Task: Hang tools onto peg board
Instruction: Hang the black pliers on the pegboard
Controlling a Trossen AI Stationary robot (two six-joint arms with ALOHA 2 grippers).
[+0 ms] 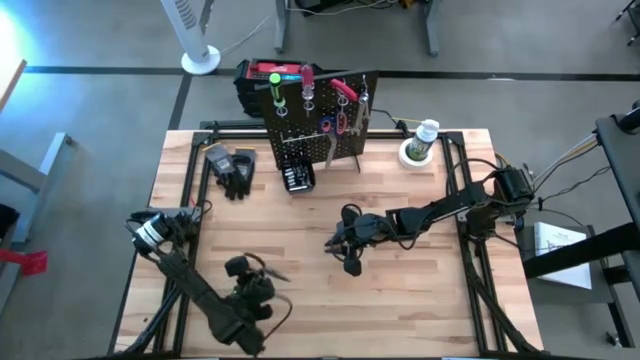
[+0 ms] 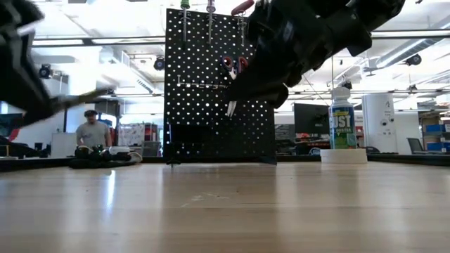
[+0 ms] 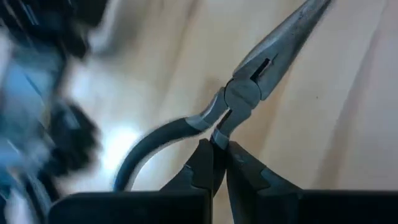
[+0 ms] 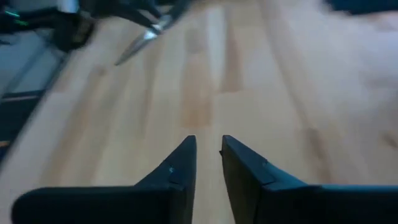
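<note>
My left gripper (image 1: 252,272) is near the table's front left, shut on black-handled needle-nose pliers (image 3: 249,87). Their nose (image 1: 283,276) points toward the table's right. The pliers also show in the low view (image 2: 88,96), above the table, and far off in the right wrist view (image 4: 146,34). My right gripper (image 1: 343,246) hangs over the table's middle with its fingers a little apart (image 4: 208,146) and empty. The black peg board (image 1: 315,115) stands at the far edge, with screwdrivers, red-handled scissors (image 1: 341,124) and other tools hanging on it. My left gripper pinches one handle of the pliers, just behind the pivot (image 3: 219,132), between its two fingers. The other handle (image 3: 155,140) curves free to one side. The nose sticks out ahead of the fingers. The pliers are lifted clear of the table.
Black gloves (image 1: 234,166) and a small black box of bits (image 1: 297,178) lie in front of the peg board. A bottle (image 1: 424,138) stands on a white ring at the far right. A red-and-black toolbox (image 1: 262,78) sits behind the board. A person (image 2: 90,132) sits far off in the room.
</note>
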